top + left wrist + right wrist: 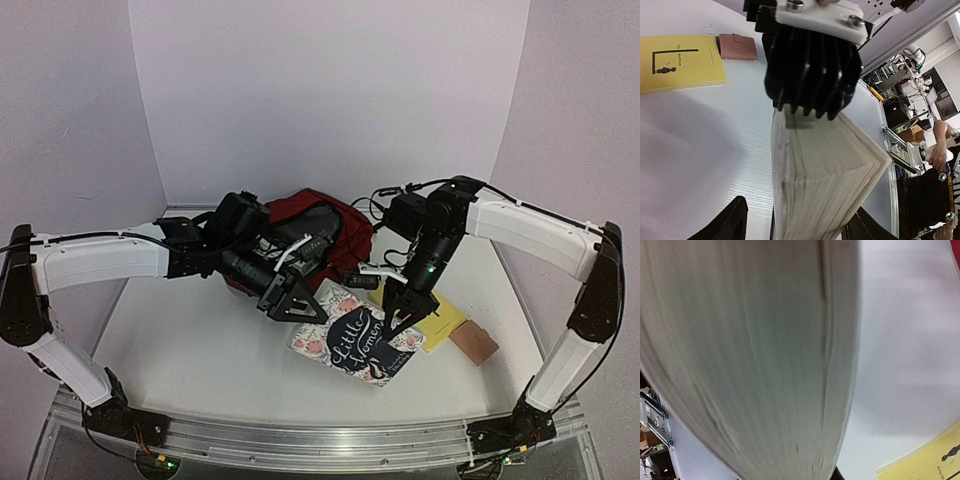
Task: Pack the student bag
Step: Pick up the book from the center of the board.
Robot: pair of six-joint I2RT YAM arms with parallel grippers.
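Observation:
The student bag (325,222), dark red with black straps, lies at the back centre of the table. A paperback titled Little Women (352,340) is held up off the table in front of it. My right gripper (404,318) is shut on the book's right end; its black body shows in the left wrist view (810,75) at the far end of the page block (825,185). My left gripper (297,300) is open and straddles the book's left end. One finger (727,222) stands apart from the pages and the other (872,230) is against them. Pages (750,360) fill the right wrist view.
A thin yellow book (443,322) lies right of the paperback, partly under it, and shows in both wrist views (680,62) (932,460). A pink wallet (473,343) lies beside it, also in the left wrist view (737,46). White walls enclose the table.

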